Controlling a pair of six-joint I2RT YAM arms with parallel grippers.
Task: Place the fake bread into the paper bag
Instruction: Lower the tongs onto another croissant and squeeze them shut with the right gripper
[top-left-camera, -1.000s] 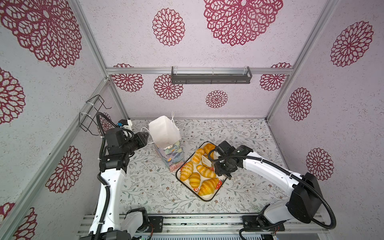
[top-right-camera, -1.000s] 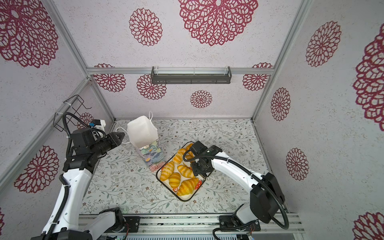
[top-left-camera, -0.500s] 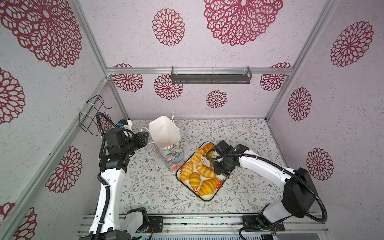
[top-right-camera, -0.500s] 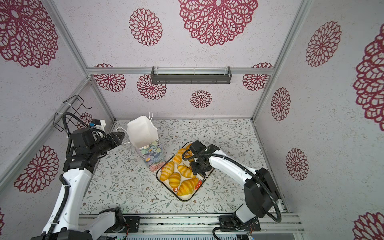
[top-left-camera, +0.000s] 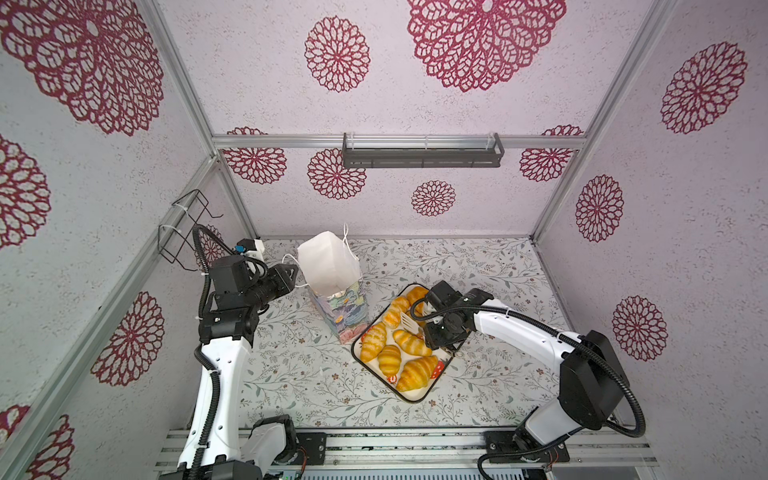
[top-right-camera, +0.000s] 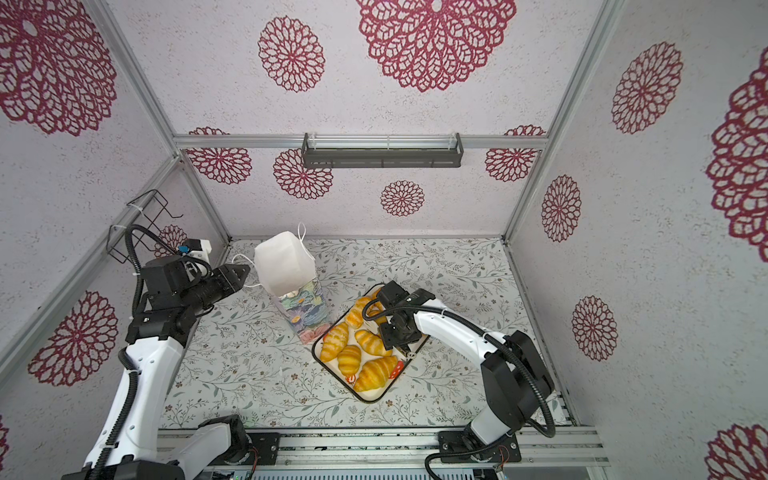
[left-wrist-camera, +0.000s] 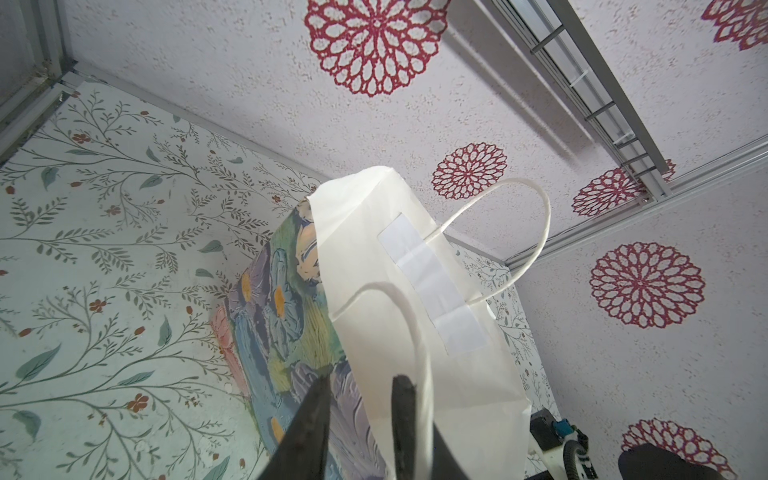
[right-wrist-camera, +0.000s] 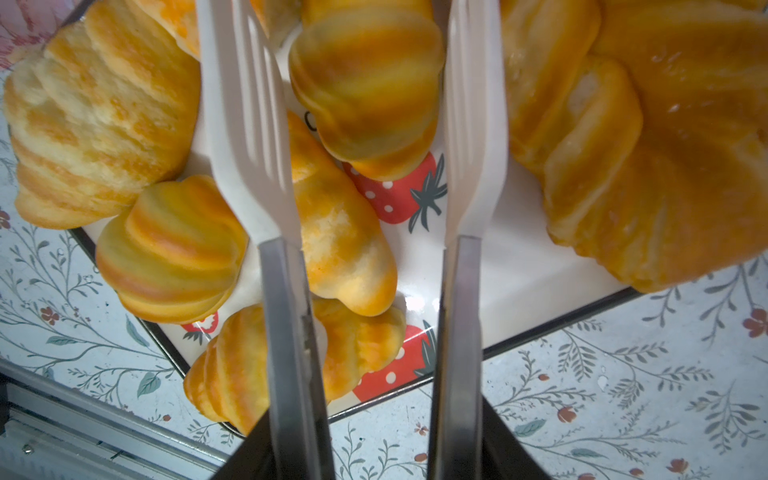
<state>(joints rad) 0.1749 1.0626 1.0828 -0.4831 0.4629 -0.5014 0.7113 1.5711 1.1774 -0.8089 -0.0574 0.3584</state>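
Note:
The paper bag (top-left-camera: 328, 266) (top-right-camera: 284, 266) (left-wrist-camera: 415, 332) stands at the back left, its white inside showing. My left gripper (top-left-camera: 294, 275) (top-right-camera: 245, 272) (left-wrist-camera: 361, 399) is at its left rim, jaws a little apart, with a cord handle (left-wrist-camera: 415, 332) lying beside one finger. Several pieces of fake bread (top-left-camera: 415, 372) (top-right-camera: 374, 374) lie on the strawberry-print tray (top-left-camera: 415, 400) (right-wrist-camera: 519, 291). My right gripper (top-left-camera: 432, 332) (top-right-camera: 392, 332) (right-wrist-camera: 376, 457) is about half open, holding white-tipped tongs (top-left-camera: 409, 322) (right-wrist-camera: 249, 124). The tong blades sit against both sides of a small croissant (right-wrist-camera: 365, 83).
A black wire basket (top-left-camera: 187, 226) hangs on the left wall. A dark shelf (top-left-camera: 422, 151) is fixed to the back wall. The metal frame rail (top-left-camera: 374, 440) runs along the front edge. The tray sits close beside the bag's base.
My right arm has shifted slightly left over the tray, and the tongs have drawn in a little around the small croissant. The left arm and the bag have stayed put.

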